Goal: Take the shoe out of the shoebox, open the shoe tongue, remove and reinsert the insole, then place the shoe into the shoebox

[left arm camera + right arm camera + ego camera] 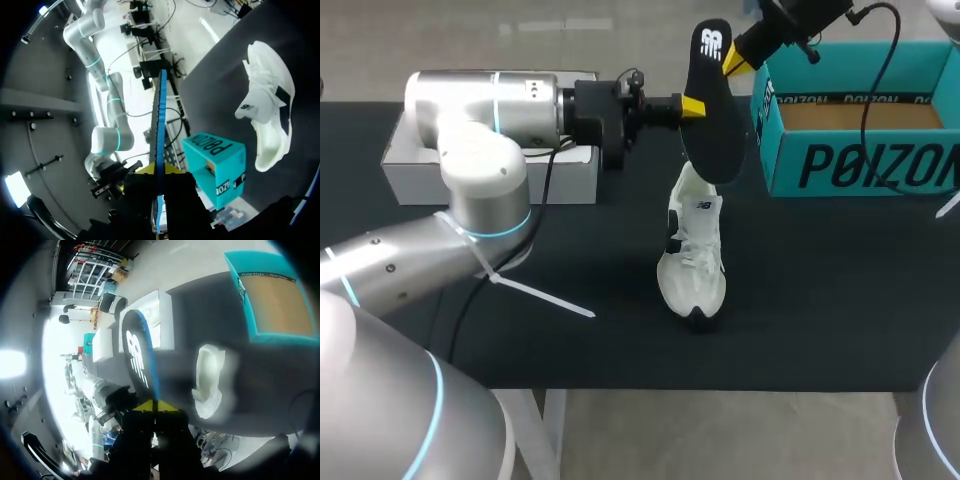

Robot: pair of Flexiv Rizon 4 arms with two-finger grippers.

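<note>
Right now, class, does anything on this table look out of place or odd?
The black insole is out of the white shoe, held in the air above it by both the left gripper and the right gripper. The shoe stands on the table, outside the open teal shoebox. Nothing looks spilled or damaged.

Head view overhead, wrists close, sharing insole

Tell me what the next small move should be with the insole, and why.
Probably open the right gripper so the left gripper can lower the insole into the shoe. Both grippers clamp the insole in the air, just above the shoe on the table.
</note>
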